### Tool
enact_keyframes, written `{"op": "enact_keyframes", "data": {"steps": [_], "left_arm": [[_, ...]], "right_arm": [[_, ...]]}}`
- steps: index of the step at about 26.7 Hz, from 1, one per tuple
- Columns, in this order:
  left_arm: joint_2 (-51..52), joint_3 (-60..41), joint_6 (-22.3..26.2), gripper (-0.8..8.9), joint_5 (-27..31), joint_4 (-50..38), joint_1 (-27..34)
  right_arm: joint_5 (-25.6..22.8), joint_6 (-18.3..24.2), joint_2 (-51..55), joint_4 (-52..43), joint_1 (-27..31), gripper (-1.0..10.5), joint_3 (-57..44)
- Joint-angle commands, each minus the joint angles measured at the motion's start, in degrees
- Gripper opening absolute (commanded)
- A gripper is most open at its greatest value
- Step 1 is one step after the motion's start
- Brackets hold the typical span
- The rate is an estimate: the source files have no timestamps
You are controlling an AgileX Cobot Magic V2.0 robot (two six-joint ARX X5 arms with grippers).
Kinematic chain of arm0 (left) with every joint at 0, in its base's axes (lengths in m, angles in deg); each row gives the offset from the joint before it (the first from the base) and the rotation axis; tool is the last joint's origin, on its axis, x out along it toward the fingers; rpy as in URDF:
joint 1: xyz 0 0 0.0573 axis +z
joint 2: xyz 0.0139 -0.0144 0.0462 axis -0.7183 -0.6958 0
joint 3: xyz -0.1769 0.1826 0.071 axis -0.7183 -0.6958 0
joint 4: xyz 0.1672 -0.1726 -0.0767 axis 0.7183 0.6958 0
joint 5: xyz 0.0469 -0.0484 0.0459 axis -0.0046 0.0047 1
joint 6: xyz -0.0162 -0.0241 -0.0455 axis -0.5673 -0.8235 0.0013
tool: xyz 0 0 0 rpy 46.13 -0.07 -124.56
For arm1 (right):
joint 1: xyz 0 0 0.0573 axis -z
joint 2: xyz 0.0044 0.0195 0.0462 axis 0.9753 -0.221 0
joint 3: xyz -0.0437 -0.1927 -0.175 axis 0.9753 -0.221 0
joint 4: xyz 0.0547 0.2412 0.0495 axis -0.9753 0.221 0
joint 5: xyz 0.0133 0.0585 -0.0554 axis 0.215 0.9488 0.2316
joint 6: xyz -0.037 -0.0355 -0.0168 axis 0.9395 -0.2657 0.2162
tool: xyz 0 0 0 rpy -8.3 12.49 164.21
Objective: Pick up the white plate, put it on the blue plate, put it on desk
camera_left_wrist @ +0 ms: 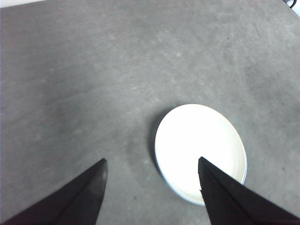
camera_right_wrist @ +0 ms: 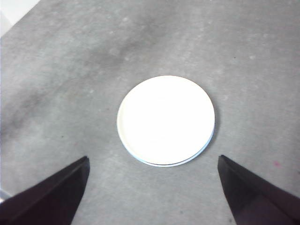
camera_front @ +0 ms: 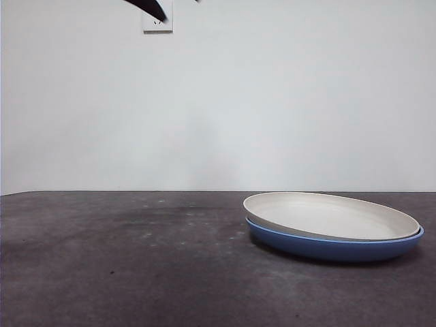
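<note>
step: looks like the stacking part is done, the white plate (camera_front: 332,216) sits on the blue plate (camera_front: 340,245), a bit tilted and not nested flat. What's left, I'd guess, is just drawing the arms back.

where the stack is: right-hand part of the front view, resting on the desk, nothing else near it.

left gripper (camera_left_wrist: 152,168): up high above the desk, jaws part open, holding nothing. The stack lies below it, off to one side.

right gripper (camera_right_wrist: 152,164): also high, jaws wide apart and empty, white plate (camera_right_wrist: 166,120) pretty much centred below it.

front view arm: only a black tip at the top edge, can't tell whose.

next move: draw the arms away and leave the stacked plates as they are.

white plate: shallow, round, plain cream, smooth, low rim.

blue plate: glossy medium blue, only a thin sliver peeks out in the wrist views (camera_right_wrist: 206,146).

desk: dark grey-brown, matte, speckled.
</note>
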Motion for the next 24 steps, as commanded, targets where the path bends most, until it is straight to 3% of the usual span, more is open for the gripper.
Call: {"op": "enact_keyframes", "data": {"steps": [1, 6, 14, 24], "left_arm": [[4.1, -4.6, 2.6, 3.12, -0.7, 0.0, 0.2], [16.0, -20.0, 3.8, 3.12, -9.8, -0.8, 0.3], [25.0, -31.3, 5.0, 3.12, -22.6, -0.1, 0.2], [26.3, -32.1, 5.7, 3.12, -24.1, 0.9, 0.2]], "right_arm": [[-1.0, -0.8, -0.5, -0.2, -0.2, 4.4, 0.9], [-1.0, -0.8, -0.5, 0.4, -0.2, 4.4, 0.9], [-0.9, -0.8, -0.5, 1.8, -0.2, 4.4, 0.9], [-0.8, -1.6, -0.5, 2.1, -0.2, 4.4, 0.9]]}}
